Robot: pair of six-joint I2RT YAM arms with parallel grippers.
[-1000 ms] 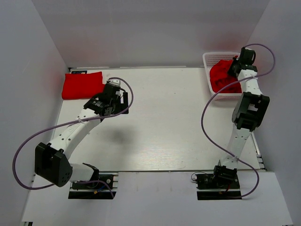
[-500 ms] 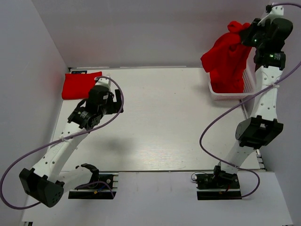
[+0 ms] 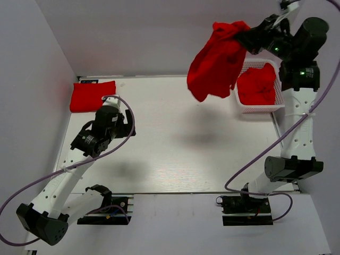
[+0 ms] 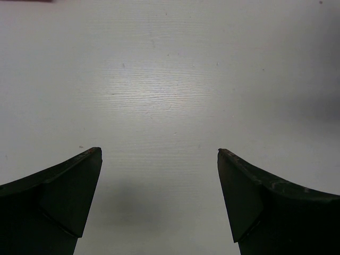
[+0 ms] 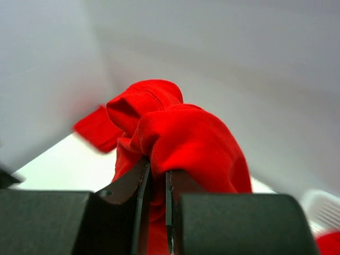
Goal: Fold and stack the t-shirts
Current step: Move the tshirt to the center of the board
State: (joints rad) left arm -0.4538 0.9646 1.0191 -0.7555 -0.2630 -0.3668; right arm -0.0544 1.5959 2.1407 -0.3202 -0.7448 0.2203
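Grips one red t-shirt (image 3: 215, 61) by a small bunched fold in the right pincer (image 5: 158, 172), high above the desk (image 3: 180, 154) beside the mesh basket (image 3: 255, 109). Holds the left pincer (image 4: 159, 154) wide open, empty. May drop it in a swing, through pinching so little cloth.

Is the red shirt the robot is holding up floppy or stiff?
Probably floppy: the held t-shirt droops in loose folds from the right gripper. Likely light, since one small pinch of bunched cloth carries it all.
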